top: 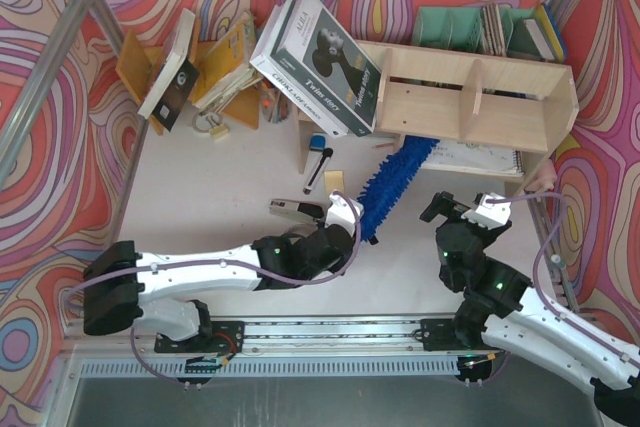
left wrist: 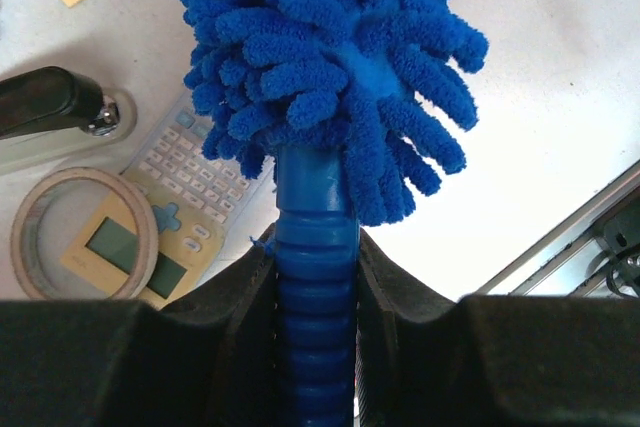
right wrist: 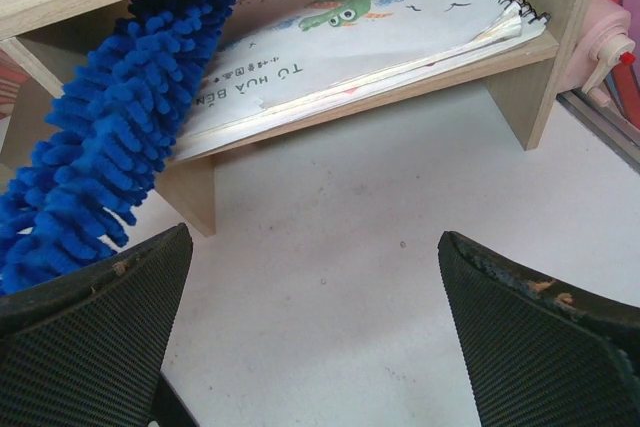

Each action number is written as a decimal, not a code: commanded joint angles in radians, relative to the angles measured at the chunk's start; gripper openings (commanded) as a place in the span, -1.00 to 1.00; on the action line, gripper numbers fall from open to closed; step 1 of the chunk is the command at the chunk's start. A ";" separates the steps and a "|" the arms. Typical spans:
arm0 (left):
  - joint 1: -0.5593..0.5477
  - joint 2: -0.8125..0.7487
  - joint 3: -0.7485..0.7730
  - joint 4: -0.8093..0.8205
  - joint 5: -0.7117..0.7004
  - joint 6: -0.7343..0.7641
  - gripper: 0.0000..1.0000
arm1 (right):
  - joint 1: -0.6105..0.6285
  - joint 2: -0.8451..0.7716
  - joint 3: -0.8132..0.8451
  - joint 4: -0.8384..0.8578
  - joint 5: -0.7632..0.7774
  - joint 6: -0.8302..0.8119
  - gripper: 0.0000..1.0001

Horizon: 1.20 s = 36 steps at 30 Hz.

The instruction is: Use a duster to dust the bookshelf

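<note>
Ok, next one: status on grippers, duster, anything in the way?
Left gripper shut on duster handle. Right gripper open, empty, raised before bookshelf. Duster head in lower tier, where a spiral notebook lies in its path.

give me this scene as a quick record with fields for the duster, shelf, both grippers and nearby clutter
duster: blue head reaches into the lower tier of the bookshelf, over a spiral-bound book
left gripper: shut on the duster's ribbed handle
right gripper: open, empty, over bare table, facing the shelf
clutter by left gripper: calculator, tape roll, stapler
</note>
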 commanded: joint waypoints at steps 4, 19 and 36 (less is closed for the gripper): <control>0.010 0.121 0.104 -0.030 0.000 -0.055 -1.00 | -0.001 -0.001 0.000 -0.004 0.027 -0.012 0.97; -0.049 0.020 0.098 0.117 -0.151 -0.155 -1.00 | -0.002 -0.012 -0.002 -0.008 0.019 -0.008 0.97; 0.003 0.203 0.233 -0.034 -0.034 -0.234 -1.00 | -0.001 -0.023 -0.003 -0.006 0.013 -0.009 0.97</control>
